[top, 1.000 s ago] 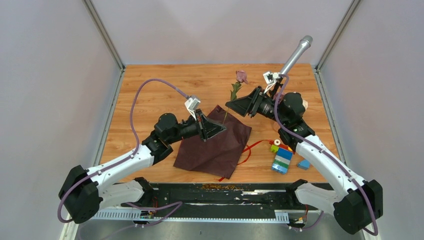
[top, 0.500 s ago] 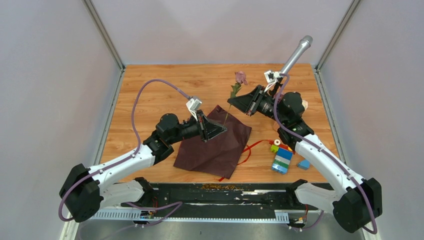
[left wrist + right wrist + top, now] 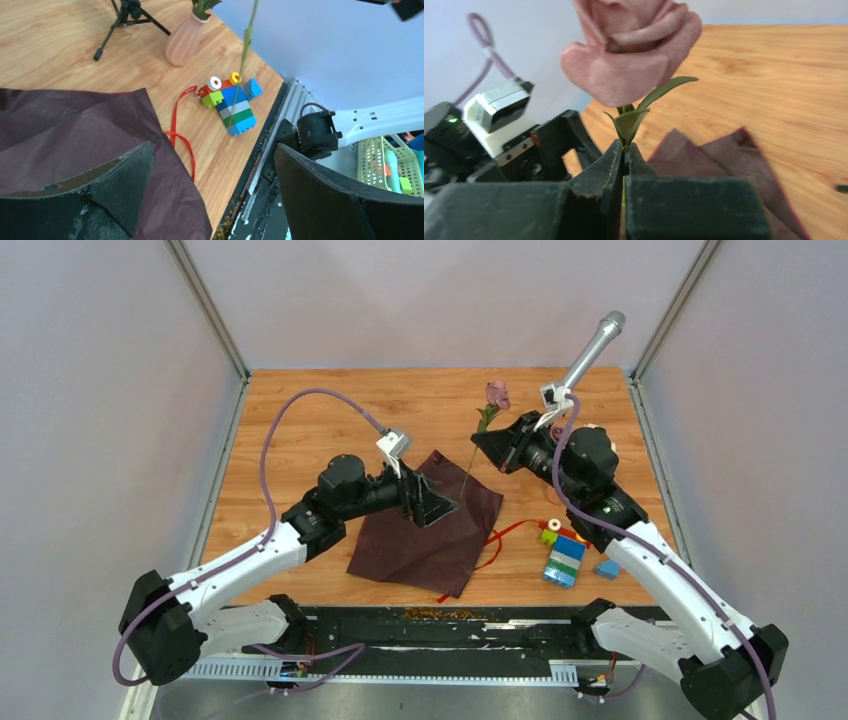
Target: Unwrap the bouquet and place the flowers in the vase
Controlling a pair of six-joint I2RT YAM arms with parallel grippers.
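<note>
With the paper (image 3: 425, 530) lying flat, the ribbon (image 3: 497, 540) loose and the vase (image 3: 186, 37) already holding greenery, the right gripper (image 3: 624, 150) pinches a rose (image 3: 634, 55) by its stem, aloft and not yet placed, while the left gripper (image 3: 212, 150) hangs spread over the paper.

bench (image 3: 300, 410): wood | brick stack (image 3: 566, 558): near right, colourful, white and yellow rings at its far end | blue brick (image 3: 606, 568): loose, just right of stack | microphone (image 3: 592, 348): far right, tilted, on black tripod (image 3: 125, 15) | crumbs (image 3: 440, 613): brown, on near black rail
</note>
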